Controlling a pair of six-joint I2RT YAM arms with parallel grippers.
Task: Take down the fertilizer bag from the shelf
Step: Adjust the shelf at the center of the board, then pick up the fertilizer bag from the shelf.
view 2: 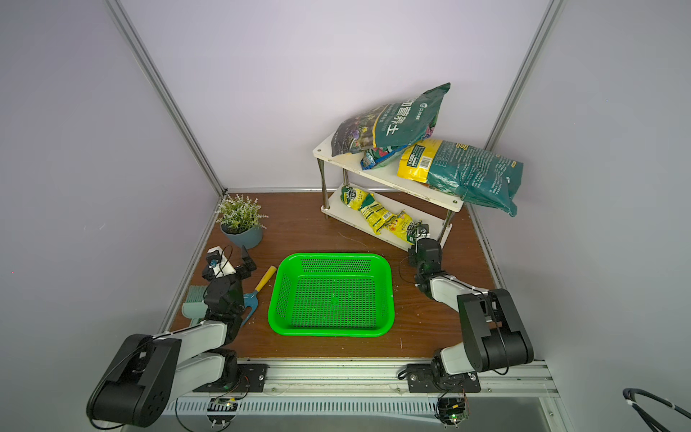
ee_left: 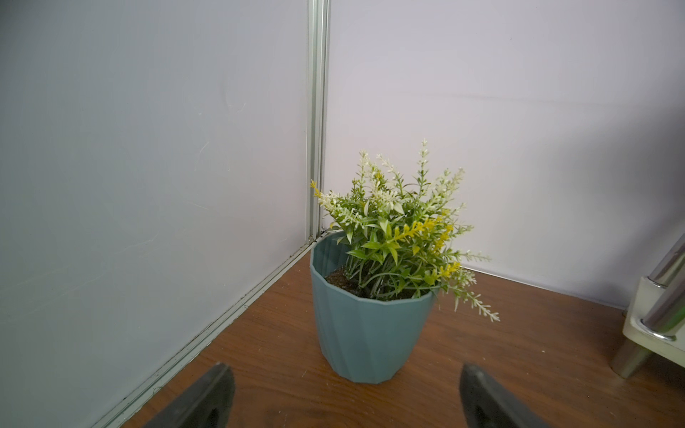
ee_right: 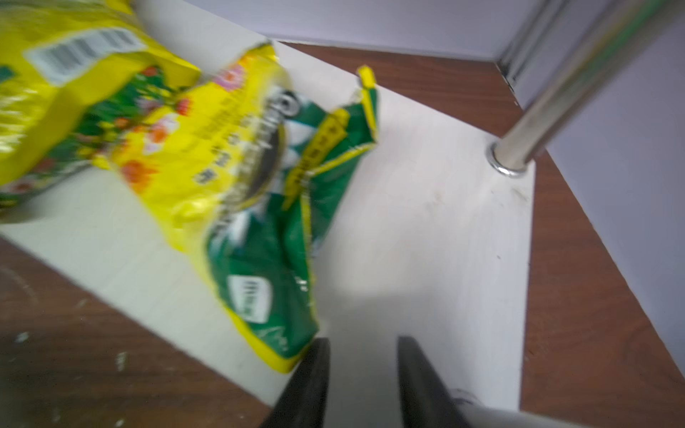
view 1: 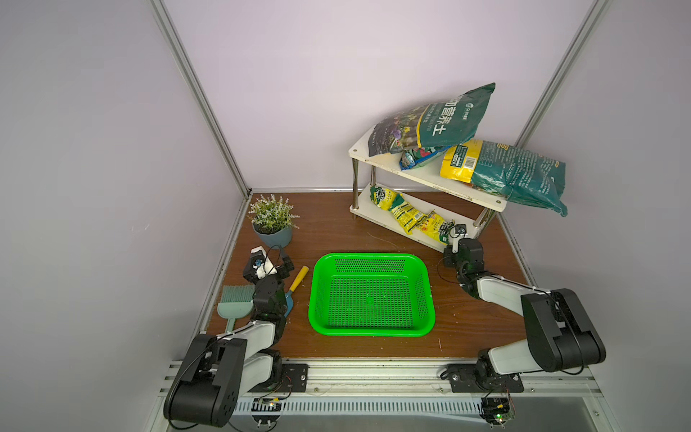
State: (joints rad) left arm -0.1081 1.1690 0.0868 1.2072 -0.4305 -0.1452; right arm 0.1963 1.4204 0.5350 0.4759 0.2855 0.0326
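The shelf (view 1: 389, 159) (view 2: 336, 157) stands at the back right on chrome legs. On its lower board (ee_right: 426, 207) lie three yellow-and-green fertilizer bags; the nearest bag (view 1: 433, 224) (view 2: 402, 224) (ee_right: 230, 174) is crumpled, with its green end toward me. My right gripper (view 1: 458, 229) (view 2: 422, 230) (ee_right: 363, 342) is at that end, open, nothing between its fingers; one finger (ee_right: 315, 370) sits against the bag's corner. My left gripper (view 1: 272, 258) (view 2: 230, 258) (ee_left: 344, 367) is wide open and empty, facing the potted plant.
On the top board lie a dark green soil bag (view 1: 433, 119), a small bag (view 1: 415, 157) and a teal-and-yellow bag (view 1: 512, 172) overhanging the edge. A green basket (view 1: 370, 258) sits mid-table. Potted plant (view 1: 273, 220) (ee_left: 370, 326), brush (view 1: 233, 303) and trowel (view 1: 299, 278) are at left.
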